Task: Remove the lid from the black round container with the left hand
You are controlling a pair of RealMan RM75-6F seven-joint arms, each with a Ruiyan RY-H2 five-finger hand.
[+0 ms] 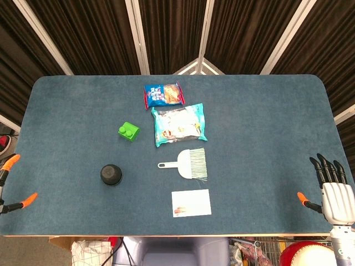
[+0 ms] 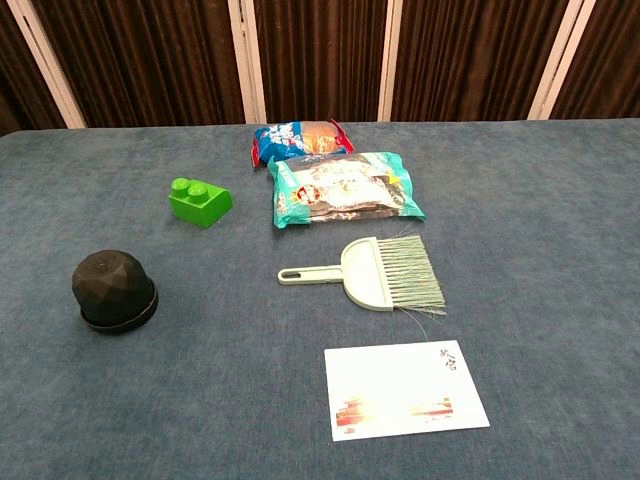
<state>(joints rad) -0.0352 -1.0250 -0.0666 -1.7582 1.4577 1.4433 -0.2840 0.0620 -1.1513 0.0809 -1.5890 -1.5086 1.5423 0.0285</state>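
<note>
We see black round container [image 1: 111,174], lid on, on counter [image 1: 260,122] front left, near green block [image 1: 128,131]. Left hand [image 1: 11,185]: only orange fingertips visible, state unclear. Right hand [image 1: 334,191] empty, fingers spread.

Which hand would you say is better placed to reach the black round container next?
Left: its hand sits at the table's left edge near the black round container, while the right hand is at the far right edge.

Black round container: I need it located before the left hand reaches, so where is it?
The black round container sits front-left on the table, below the green block, left of the small brush.
</note>
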